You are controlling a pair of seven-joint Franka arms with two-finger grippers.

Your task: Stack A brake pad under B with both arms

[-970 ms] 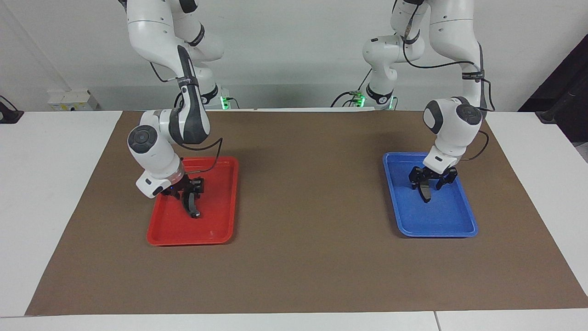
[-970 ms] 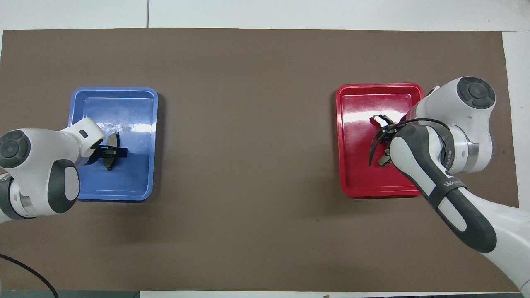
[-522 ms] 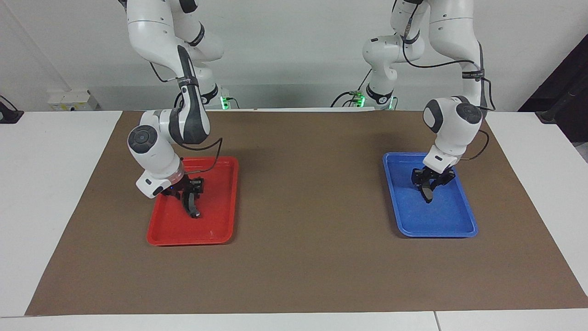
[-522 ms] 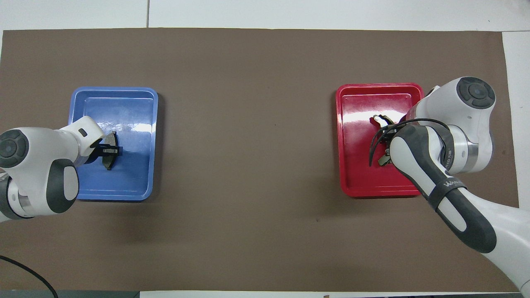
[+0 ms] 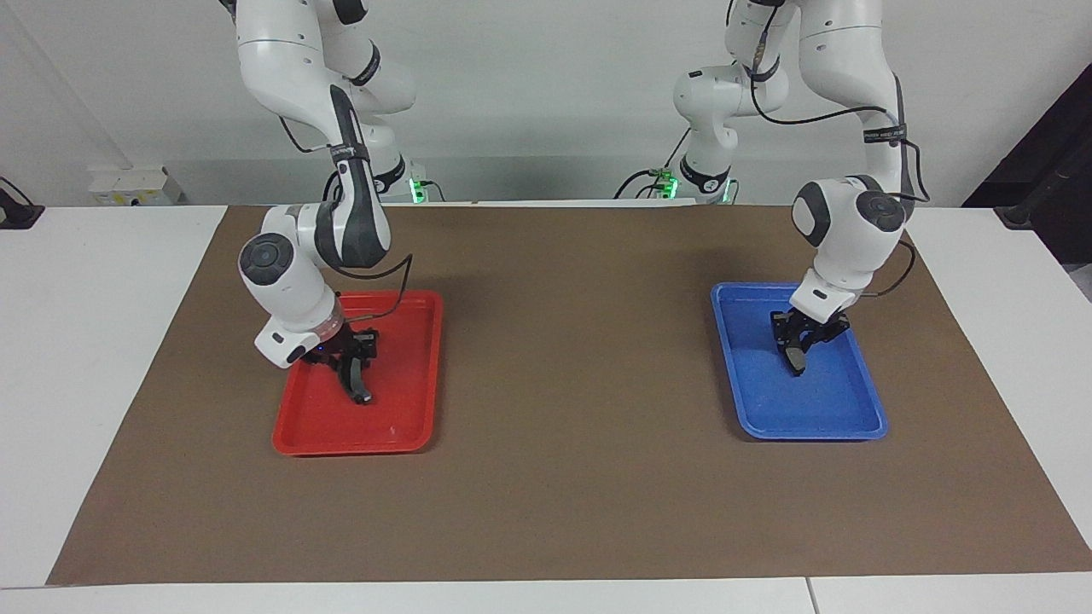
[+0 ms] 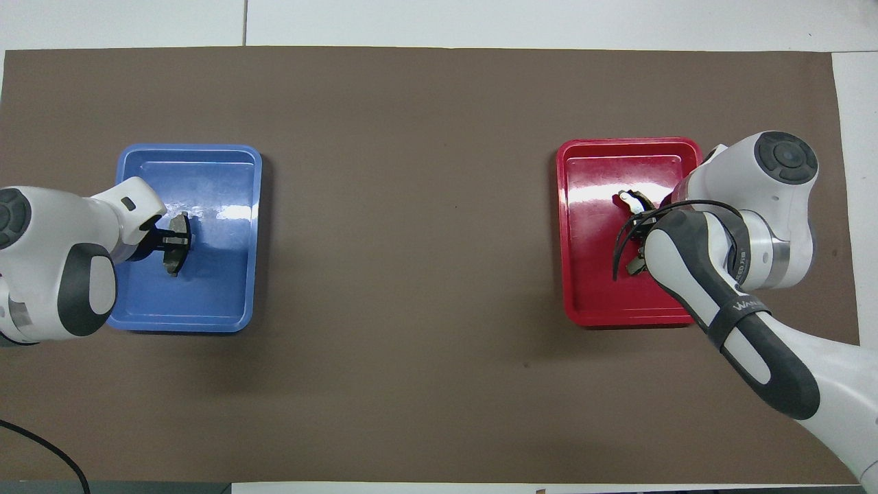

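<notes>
The short, stubby A brake pad (image 5: 795, 358) hangs edge-down in my left gripper (image 5: 798, 344), which is shut on it just above the floor of the blue tray (image 5: 810, 431). It also shows in the overhead view (image 6: 176, 245) over the blue tray (image 6: 226, 302). The long curved pad B (image 5: 359, 385) stands on edge in the red tray (image 5: 401, 426), and my right gripper (image 5: 351, 365) is closing on it. In the overhead view, only one end of B (image 6: 627, 200) shows from under the right arm; the gripper itself is partly hidden.
Both trays lie on a brown mat (image 5: 563, 358) that covers the table, the red tray toward the right arm's end and the blue tray toward the left arm's end. Bare mat lies between them (image 6: 411, 226).
My left gripper's fingers closed on the A pad, and it rose slightly with the pad, drifting toward the left arm's end of the tray. The right gripper around B barely moved.
</notes>
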